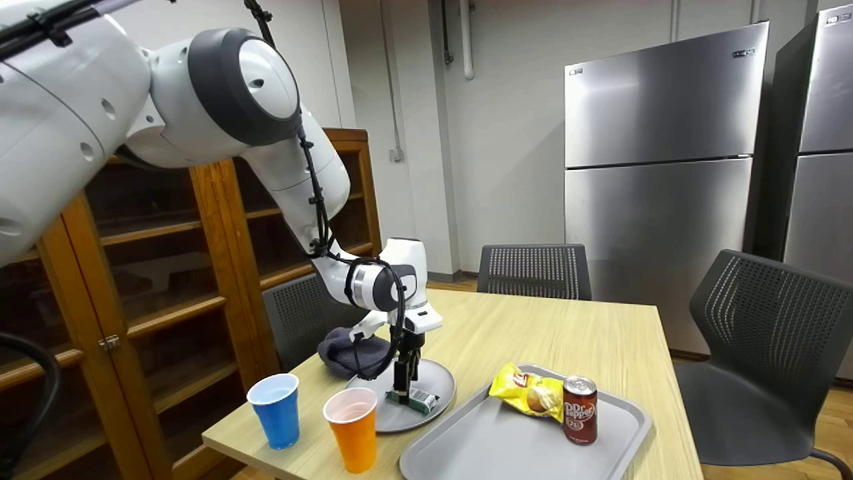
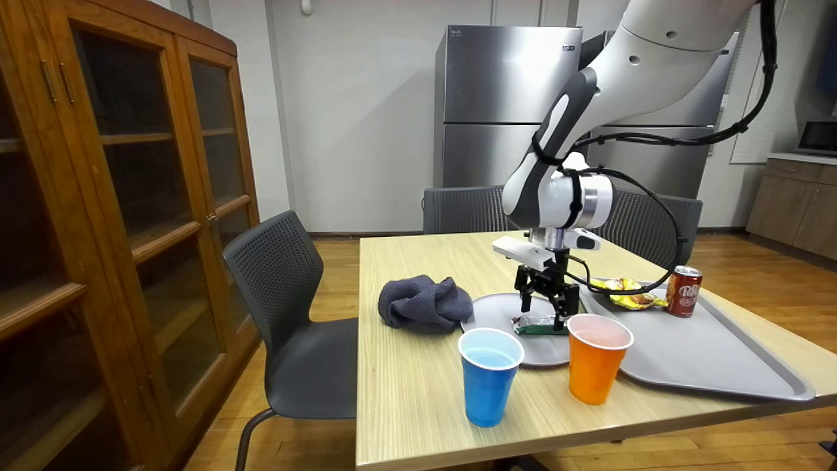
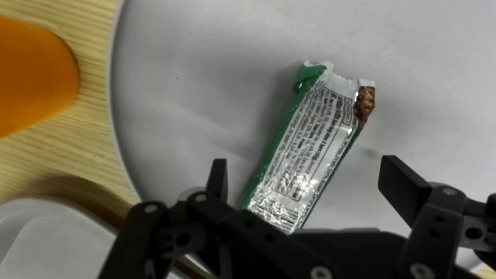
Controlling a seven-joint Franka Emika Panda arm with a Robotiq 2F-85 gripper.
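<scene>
A steel fridge (image 1: 656,220) stands behind the pale wooden table (image 1: 533,327). On a grey plate (image 3: 174,97), a green-and-silver snack bar (image 3: 306,155) lies slanted at the lower middle of the wrist view. The end effector (image 3: 303,174) holds nothing; its fingers stand apart on either side of the bar, likely so that its narrow width fits between them. Toward the lower right of an exterior view, a tray (image 1: 520,453) probably keeps the can (image 1: 580,413) and yellow bag (image 1: 530,395) together.
</scene>
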